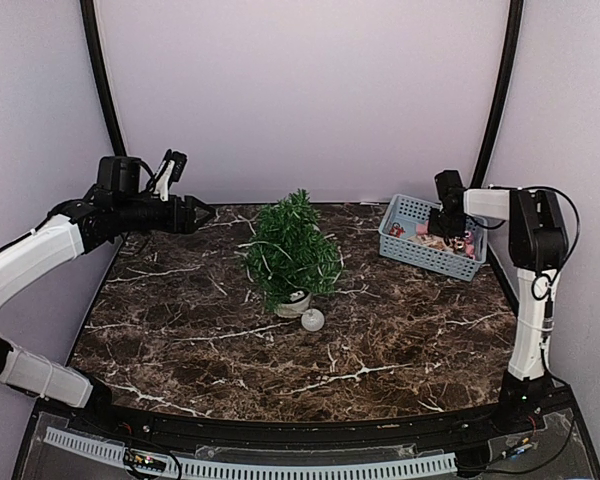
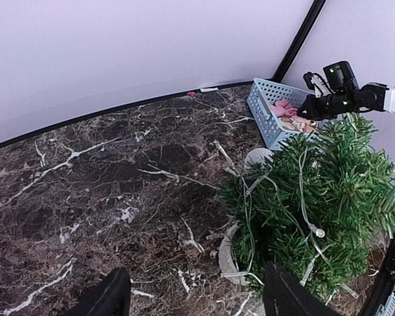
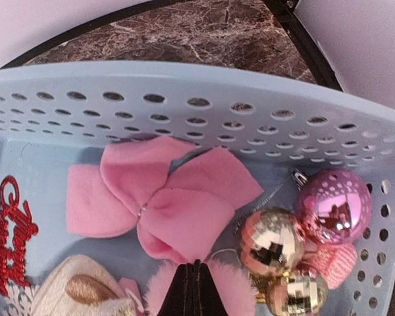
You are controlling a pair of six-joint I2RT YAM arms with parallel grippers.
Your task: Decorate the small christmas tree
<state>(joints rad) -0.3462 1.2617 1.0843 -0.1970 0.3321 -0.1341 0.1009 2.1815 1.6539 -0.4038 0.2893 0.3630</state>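
Note:
The small christmas tree (image 1: 292,250) stands mid-table in a white pot (image 1: 292,303), a thin white light string draped through its branches (image 2: 316,197). A white ball ornament (image 1: 312,320) lies on the table against the pot. My left gripper (image 1: 202,212) hovers open and empty to the left of the tree, its fingers (image 2: 112,296) wide apart. My right gripper (image 1: 442,232) reaches down into the blue basket (image 1: 430,240). It is shut (image 3: 195,266), its tips sunk in pink fluff (image 3: 230,283) just below a pink bow (image 3: 164,204). Whether they pinch anything is hidden.
In the basket (image 3: 184,99) lie a gold mirror ball (image 3: 271,240), a pink shiny ball (image 3: 334,205), a second gold ball (image 3: 296,293), red script lettering (image 3: 13,230) and a cream ornament (image 3: 79,289). The basket sits at the back right, by a curved black frame.

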